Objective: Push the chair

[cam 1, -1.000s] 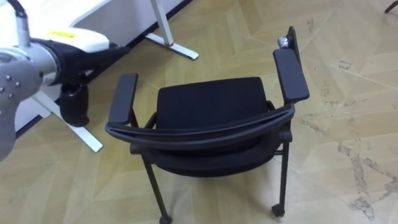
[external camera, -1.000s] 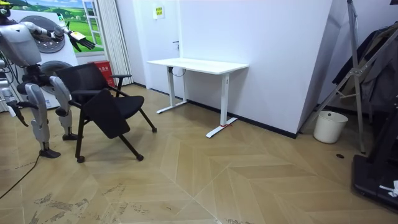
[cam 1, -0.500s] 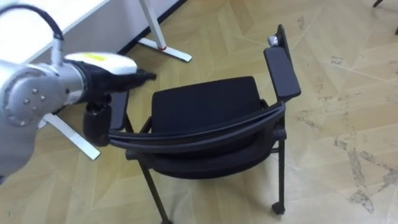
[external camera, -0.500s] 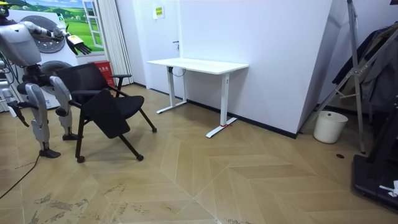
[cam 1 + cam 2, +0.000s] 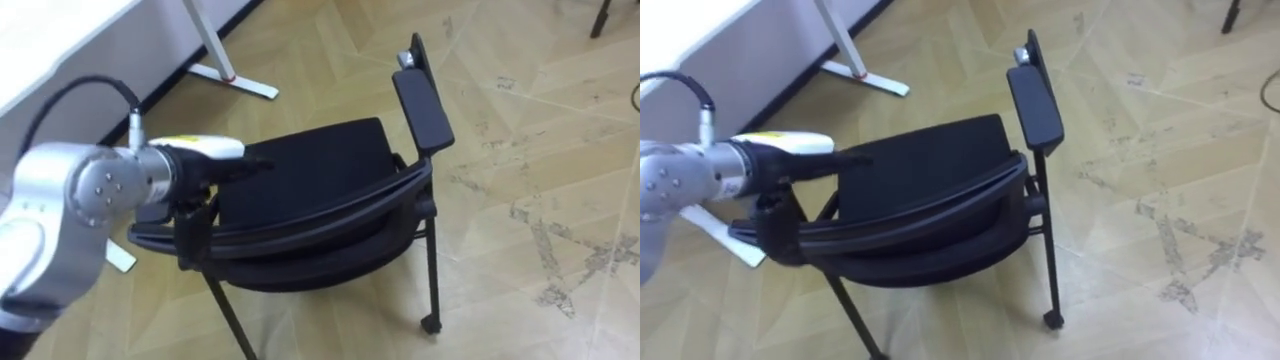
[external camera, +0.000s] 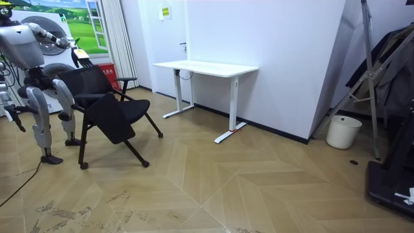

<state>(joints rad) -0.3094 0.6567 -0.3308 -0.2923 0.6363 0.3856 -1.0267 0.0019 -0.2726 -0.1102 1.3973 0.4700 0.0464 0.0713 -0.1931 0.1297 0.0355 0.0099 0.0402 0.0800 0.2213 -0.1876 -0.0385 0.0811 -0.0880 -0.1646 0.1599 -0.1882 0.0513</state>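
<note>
A black chair point(image 5: 310, 175) on castors stands right in front of me, its curved backrest point(image 5: 300, 218) nearest and its seat facing away. My left hand point(image 5: 228, 168) reaches in from the left with straight dark fingers, low over the seat's left edge, and my forearm covers the left armrest. I cannot tell whether the hand touches the chair. The right armrest point(image 5: 421, 97) is free. In the room view I stand behind the chair point(image 6: 107, 110) with my left hand point(image 6: 80, 56) stretched out above it. My right hand point(image 6: 13, 110) hangs at my side.
A white desk point(image 6: 207, 67) stands against the wall beyond the chair; one foot of the desk point(image 5: 228, 78) lies ahead on the left. A white bin point(image 6: 343, 131) sits at the room view's far right. Wood floor stretches ahead and to my right.
My left arm has swung in from the left and come down over the chair's left armrest, with the hand now over the seat edge. The camera has shifted a little.
</note>
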